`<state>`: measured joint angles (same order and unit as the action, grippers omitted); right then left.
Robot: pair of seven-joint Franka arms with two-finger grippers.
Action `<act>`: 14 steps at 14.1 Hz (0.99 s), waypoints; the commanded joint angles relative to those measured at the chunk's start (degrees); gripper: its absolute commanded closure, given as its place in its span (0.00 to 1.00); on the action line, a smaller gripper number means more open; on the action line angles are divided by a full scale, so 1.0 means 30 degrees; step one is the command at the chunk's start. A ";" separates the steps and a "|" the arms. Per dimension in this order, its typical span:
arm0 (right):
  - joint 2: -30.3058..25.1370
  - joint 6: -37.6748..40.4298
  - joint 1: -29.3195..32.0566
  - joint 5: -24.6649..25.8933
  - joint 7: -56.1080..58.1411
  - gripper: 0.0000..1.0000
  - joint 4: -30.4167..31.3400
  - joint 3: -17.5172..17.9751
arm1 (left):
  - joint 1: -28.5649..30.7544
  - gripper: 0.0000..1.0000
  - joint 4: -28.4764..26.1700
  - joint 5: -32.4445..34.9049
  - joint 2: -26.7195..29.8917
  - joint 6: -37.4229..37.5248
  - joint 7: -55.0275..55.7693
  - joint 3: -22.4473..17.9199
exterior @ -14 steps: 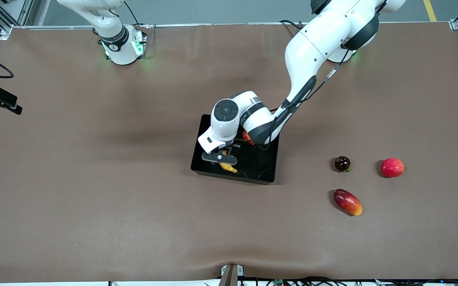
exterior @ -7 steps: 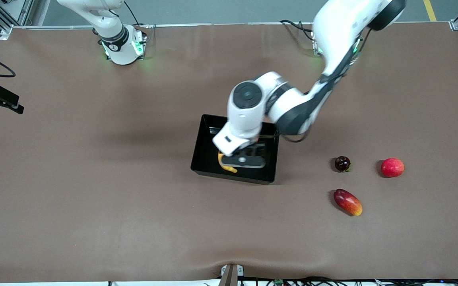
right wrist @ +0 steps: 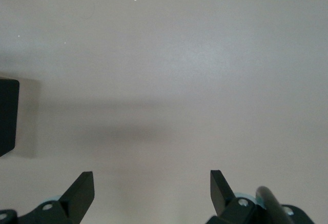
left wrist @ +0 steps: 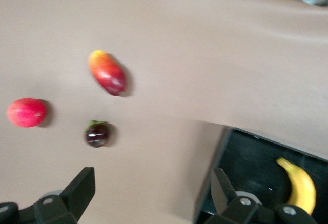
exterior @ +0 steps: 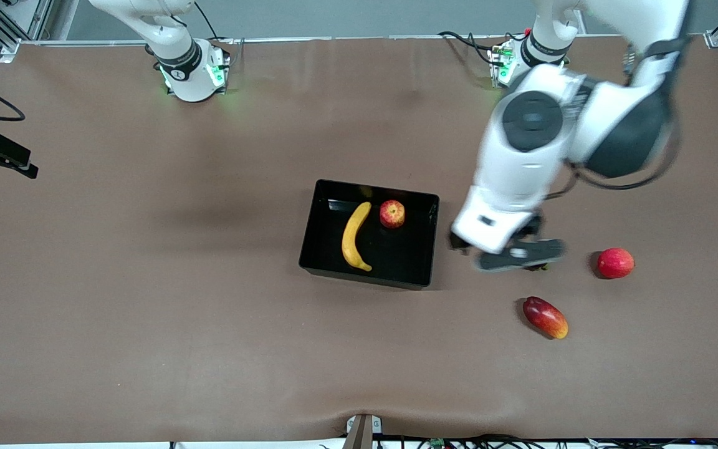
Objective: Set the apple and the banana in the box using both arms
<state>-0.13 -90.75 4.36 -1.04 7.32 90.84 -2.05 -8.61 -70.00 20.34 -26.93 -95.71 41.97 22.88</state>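
Two fruits lie in the box [exterior: 313, 249], a shallow black tray at the middle of the brown table [exterior: 147, 312]: the banana [exterior: 354, 236], stretched lengthwise with one tip toward the front camera, and the apple [exterior: 392, 214] just beside its other end, close to the wall on the arms' side. Neither fruit touches a gripper. Nearest the camera among the loose fruit, toward the left arm's end of the table, lies a red-and-orange mango-like fruit [exterior: 545, 317]; a little farther rests a pinkish-red round fruit [exterior: 616, 263], and near it a small dark fruit [left wrist: 97, 135], seen clearly only from the left wrist. The left gripper [exterior: 508, 252] hangs above the table between the box and those fruits, fingers spread wide, holding nothing. The right gripper [right wrist: 148, 193], likewise wide open and empty, waits over bare table.
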 commanded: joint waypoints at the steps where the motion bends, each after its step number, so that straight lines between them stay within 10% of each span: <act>1: -0.0074 0.0249 0.0128 0.0084 0.0167 0.00 -0.0163 0.0156 | 0.1427 0.00 -0.0838 -0.0568 0.1445 0.0905 -0.0421 0.0225; 14: -0.0074 0.0396 0.0157 0.0259 0.0197 0.00 -0.0192 0.0156 | 0.6123 0.00 -0.6895 -0.4315 0.9321 0.1551 -1.0207 -0.0414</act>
<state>-0.13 -90.40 4.36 -1.04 7.33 90.82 -2.02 9.50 -84.47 10.22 -5.18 -90.56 13.65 22.80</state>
